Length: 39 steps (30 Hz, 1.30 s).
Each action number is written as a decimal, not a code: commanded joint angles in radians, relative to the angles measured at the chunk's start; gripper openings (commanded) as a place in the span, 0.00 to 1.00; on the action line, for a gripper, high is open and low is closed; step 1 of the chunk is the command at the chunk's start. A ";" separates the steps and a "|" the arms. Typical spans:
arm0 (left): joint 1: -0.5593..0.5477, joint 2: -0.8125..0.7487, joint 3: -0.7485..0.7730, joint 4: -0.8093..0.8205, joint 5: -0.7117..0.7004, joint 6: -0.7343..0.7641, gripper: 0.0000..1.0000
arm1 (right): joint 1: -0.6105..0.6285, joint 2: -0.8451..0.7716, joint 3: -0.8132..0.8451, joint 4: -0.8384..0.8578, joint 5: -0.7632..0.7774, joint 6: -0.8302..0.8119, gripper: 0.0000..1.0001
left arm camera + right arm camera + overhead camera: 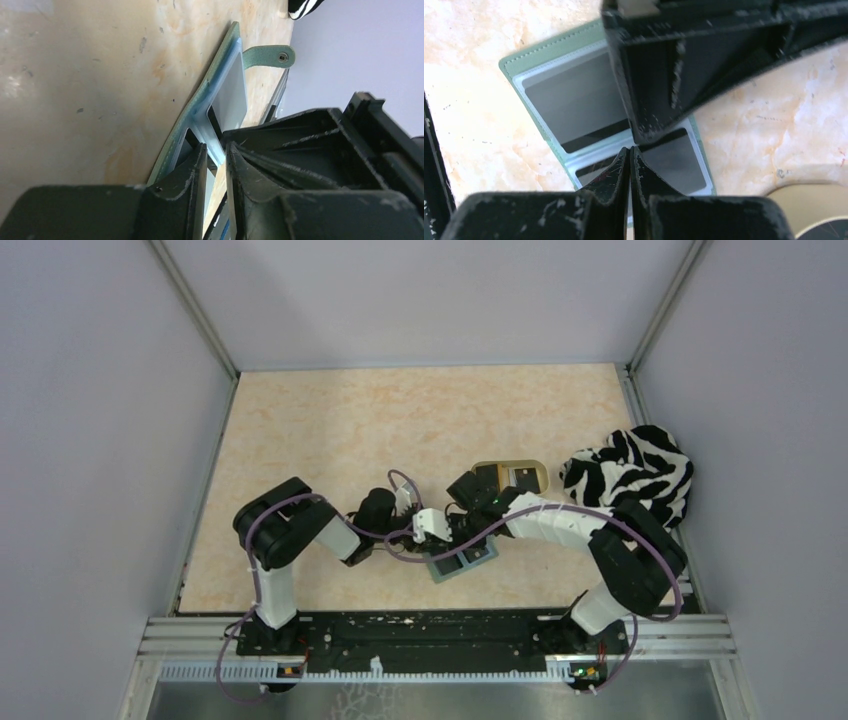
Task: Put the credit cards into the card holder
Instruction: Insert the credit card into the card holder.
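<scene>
Two pincers are gathered over the card holder (462, 562), which is laid open on the surface (400, 420) near the arm bases, with its pale green cover down and its light blue leaves up. The step in hand is judged to be the seating of a card in a sleeve while the holder is kept open. To do it well, the holder should be steadied by the left pincer (215, 150). Any push should be given along the sleeve and not down into it, so that the thin plastic is not creased and the holder is not dragged over the surface. The left pincer is seen with its jaws slightly apart, and the light blue middle leaf runs in between them; whether the leaf is really pinched cannot be told. The right pincer (630, 149) is pressed together, nothing is seen between its jaws, and it is held over the middle fold of the holder, between the two sleeves. A grey card (569, 100) is already lodged in one sleeve. More credit cards (522, 477), black ones, are left in the tan tray (543, 478), just beyond the holder.
</scene>
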<state>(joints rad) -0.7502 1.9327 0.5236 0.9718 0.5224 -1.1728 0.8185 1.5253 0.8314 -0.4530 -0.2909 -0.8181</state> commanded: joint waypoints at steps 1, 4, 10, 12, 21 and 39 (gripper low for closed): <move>0.003 -0.071 -0.001 -0.089 -0.022 0.080 0.27 | -0.043 -0.069 0.039 -0.028 -0.075 -0.003 0.00; 0.003 -0.114 0.010 -0.150 -0.039 0.117 0.28 | -0.063 -0.084 0.042 -0.038 -0.099 -0.006 0.00; 0.003 -0.202 0.021 -0.247 -0.076 0.186 0.29 | -0.109 -0.115 0.050 -0.055 -0.151 -0.007 0.00; 0.003 -0.239 0.020 -0.279 -0.092 0.220 0.29 | -0.137 -0.131 0.057 -0.065 -0.184 -0.005 0.00; 0.003 -0.557 0.022 -0.513 -0.261 0.451 0.29 | -0.291 -0.218 0.083 -0.102 -0.388 0.015 0.00; 0.003 -1.095 -0.266 -0.486 -0.501 0.526 0.99 | -0.404 -0.111 0.195 -0.264 -0.538 0.127 0.45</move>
<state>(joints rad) -0.7502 0.8661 0.3214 0.4011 0.0029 -0.6025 0.4202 1.3384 0.9562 -0.6319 -0.7921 -0.7013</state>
